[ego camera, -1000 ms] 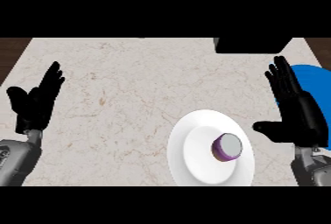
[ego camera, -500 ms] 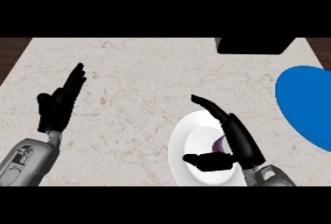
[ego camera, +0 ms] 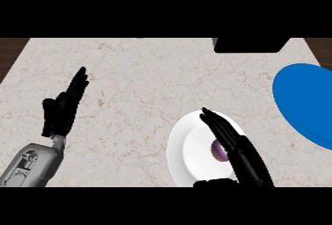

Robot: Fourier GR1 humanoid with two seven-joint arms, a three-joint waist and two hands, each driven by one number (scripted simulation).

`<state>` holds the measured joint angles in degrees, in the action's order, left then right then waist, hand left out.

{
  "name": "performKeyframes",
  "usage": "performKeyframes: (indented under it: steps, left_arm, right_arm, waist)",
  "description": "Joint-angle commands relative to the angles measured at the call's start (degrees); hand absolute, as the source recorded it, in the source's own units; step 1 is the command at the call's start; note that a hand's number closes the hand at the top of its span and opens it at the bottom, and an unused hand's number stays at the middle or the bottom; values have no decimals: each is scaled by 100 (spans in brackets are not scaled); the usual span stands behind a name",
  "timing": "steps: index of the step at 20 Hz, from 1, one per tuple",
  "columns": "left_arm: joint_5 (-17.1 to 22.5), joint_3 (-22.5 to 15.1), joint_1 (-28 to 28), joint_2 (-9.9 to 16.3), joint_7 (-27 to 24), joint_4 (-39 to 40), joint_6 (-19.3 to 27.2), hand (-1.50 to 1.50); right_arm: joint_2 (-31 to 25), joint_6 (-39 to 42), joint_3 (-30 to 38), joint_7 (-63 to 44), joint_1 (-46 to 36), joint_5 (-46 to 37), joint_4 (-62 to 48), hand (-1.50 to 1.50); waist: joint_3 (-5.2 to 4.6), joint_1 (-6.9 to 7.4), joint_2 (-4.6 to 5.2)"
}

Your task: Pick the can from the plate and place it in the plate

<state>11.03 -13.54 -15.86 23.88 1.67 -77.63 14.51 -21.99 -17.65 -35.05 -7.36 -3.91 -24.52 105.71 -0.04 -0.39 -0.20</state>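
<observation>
A white plate (ego camera: pixel 185 147) lies on the counter at the lower middle right. On it stands a purple can (ego camera: pixel 219 150), mostly hidden behind my right hand (ego camera: pixel 239 151). That hand is open, fingers straight and pointing up-left over the plate, thumb low at the view's bottom edge beside the can. A blue plate (ego camera: pixel 304 101) lies at the right edge, cut off by the frame. My left hand (ego camera: pixel 63 107) rests open at the left, fingers up.
A dark box-like object (ego camera: pixel 251 45) sits at the counter's far edge, right of centre. The marble counter (ego camera: pixel 149 83) spreads between the two hands. Dark wood shows past the counter's far corners.
My right hand has swung from the right edge leftward over the white plate and now covers most of the can. The left hand shifted slightly right and inward. The right hand has moved away, showing more blue plate.
</observation>
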Motion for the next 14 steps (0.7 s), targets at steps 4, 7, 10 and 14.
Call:
performKeyframes:
  steps: [4, 7, 10, 14]
  left_arm:
    - [-122, -4, -38, -127, 172, -84, 34, 0]
    - [-94, 12, -8, -58, 225, -232, -44, 0]
    - [-26, 212, -132, 28, 327, -200, -101, 0]
    - [-390, -28, -113, -358, 357, -198, 160, 0]
  right_arm:
    - [-1072, 1404, 532, -1884, -427, -337, 1332, -150]
    - [-1672, 2276, 652, -2561, -365, -22, 1648, -150]
    - [-1682, 3037, 627, -3545, -650, 367, 2087, -150]
    - [-1559, 3670, 793, -4141, -942, 815, 2059, -150]
  waist:
    - [-10, -22, -12]
    - [-12, -26, -18]
    - [-11, 2, -4]
    - [-1, 25, 14]
